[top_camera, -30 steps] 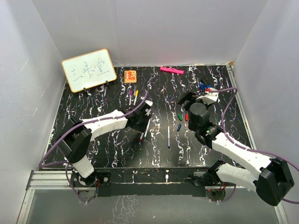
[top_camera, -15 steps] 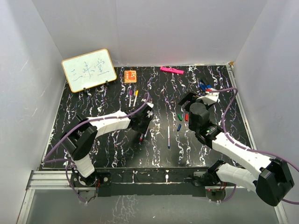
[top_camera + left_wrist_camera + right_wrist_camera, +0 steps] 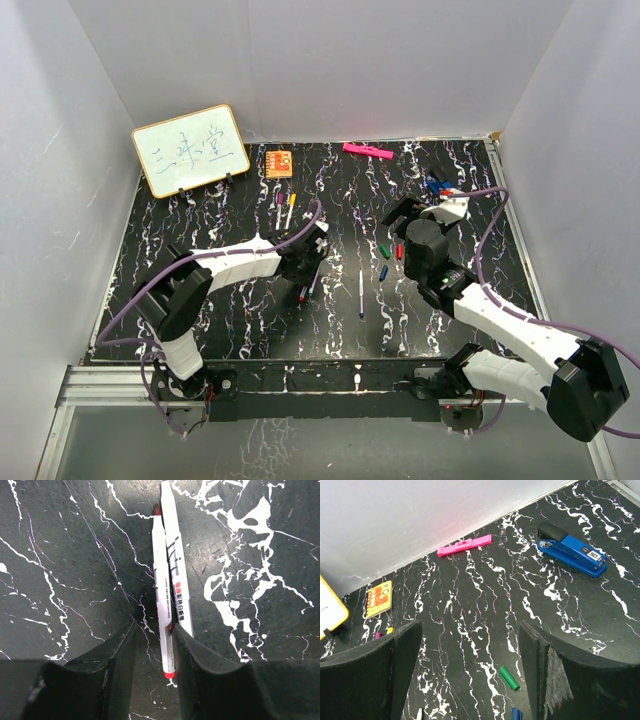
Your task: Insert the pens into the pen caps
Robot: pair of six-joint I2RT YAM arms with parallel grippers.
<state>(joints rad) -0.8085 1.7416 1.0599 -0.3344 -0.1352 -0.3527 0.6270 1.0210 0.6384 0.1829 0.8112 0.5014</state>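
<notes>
**Item: pens, five; caps, five.**

- **Location.** The red-tipped pen [image 3: 161, 595] lies flat near the bench [image 3: 200, 300] centre, touching a second pen [image 3: 175, 575] along its length. A lone pen [image 3: 361, 293] lies just right of them. Two more, the purple-tipped pen [image 3: 278, 211] and the yellow-tipped pen [image 3: 291, 208], lie nearer the far edge. The green cap [image 3: 509, 677] and the blue cap [image 3: 516, 713] lie right of centre.
- **Grippers.** Your left gripper [image 3: 153, 630] is narrow and straddles the red-tipped pen's rear end. One finger touches the pen and the other has a gap beside it, so nothing is held. Your right gripper [image 3: 470, 630] stands wide and empty above the caps.
- **Handling.** The pens look light, stiff and smooth, so they are likely to roll or skid. Take the pen at mid-barrel, clear of the tip. Expect its neighbour to be dragged or pinched with it unless you part them first. The caps are tiny and easily flicked away.
- **Room.** The middle of the bench is open. The blue stapler [image 3: 572, 555] sits towards the far right corner and the pink ruler [image 3: 465, 545] lies along the far edge. Neither is near the working area.
</notes>
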